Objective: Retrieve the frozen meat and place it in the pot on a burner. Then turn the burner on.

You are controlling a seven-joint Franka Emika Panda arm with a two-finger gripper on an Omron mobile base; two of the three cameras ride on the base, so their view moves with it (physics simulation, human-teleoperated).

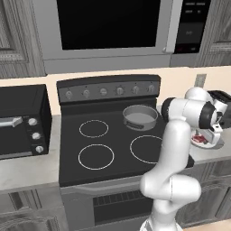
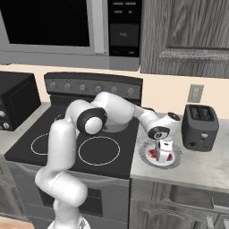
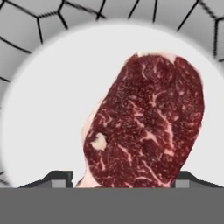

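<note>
The frozen meat (image 3: 144, 127), a dark red slab with pale marbling, lies flat on a round white plate (image 3: 43, 109) on the counter to the right of the stove. My gripper (image 3: 124, 177) points straight down over it, one fingertip (image 3: 61, 177) at each side of the meat's near end. They stand close to its edges; whether they press it cannot be told. From the right base view the gripper (image 2: 164, 156) is down on the plate (image 2: 174, 162) over the meat (image 2: 153, 153). The grey pot (image 1: 140, 116) sits on the back right burner and holds nothing.
The stove's knobs (image 1: 103, 91) line its back panel, behind the burners. A black toaster (image 2: 200, 127) stands just right of the plate. A toaster oven (image 1: 22, 119) sits on the left counter, and a microwave (image 1: 108, 27) hangs above the stove.
</note>
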